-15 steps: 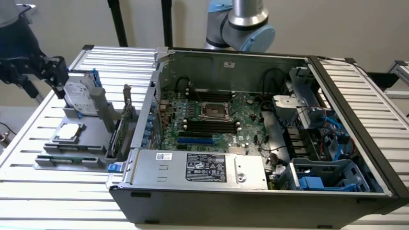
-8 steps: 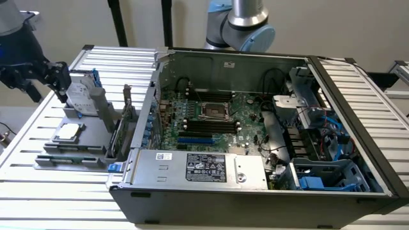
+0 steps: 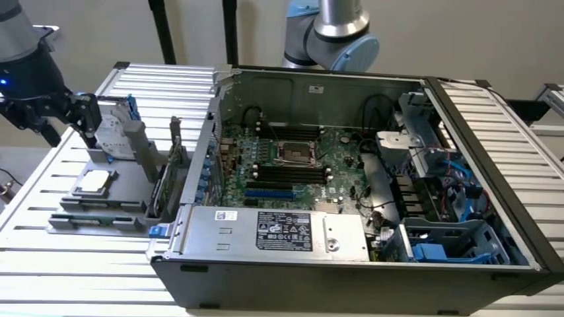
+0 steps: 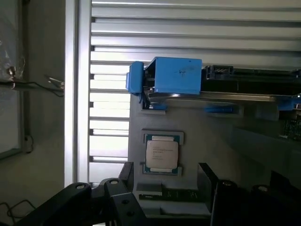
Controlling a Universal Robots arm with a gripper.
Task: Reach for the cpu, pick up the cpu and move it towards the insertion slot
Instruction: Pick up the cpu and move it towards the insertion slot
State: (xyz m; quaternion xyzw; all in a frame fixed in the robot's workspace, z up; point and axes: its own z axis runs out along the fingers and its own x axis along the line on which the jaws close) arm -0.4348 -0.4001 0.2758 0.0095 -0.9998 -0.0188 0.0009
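On the grey fixture tray (image 3: 132,201), at the exterior view's left of the open computer case (image 3: 352,277), the cpu (image 3: 94,183) lay flat with its silver face up, seated in its own square recess. Nothing touched it.

The gripper (image 3: 86,129) hung above it, apart from it, close beside the upright hard drive (image 3: 119,137). From the gripper the cpu lay nearly straight down. Being square, the chip offered no long axis to favour.

The wrist view gave the line-up. The cpu (image 4: 161,154) sat just ahead of the gap, its edges roughly square to the two dark fingers (image 4: 127,176). These stood spread, with nothing between them. The gripper (image 4: 165,167) was judged centred on the chip, or nearly so. The blue rail of the hard drive (image 4: 171,75) stood beyond.

The exterior view gave what the wrist view lacked — the height left to close, and the insertion slot (image 3: 295,152). It sat on the motherboard (image 3: 335,168) inside the case, well apart toward the exterior view's right.

The slatted tabletop (image 3: 53,264) carried both tray and case.
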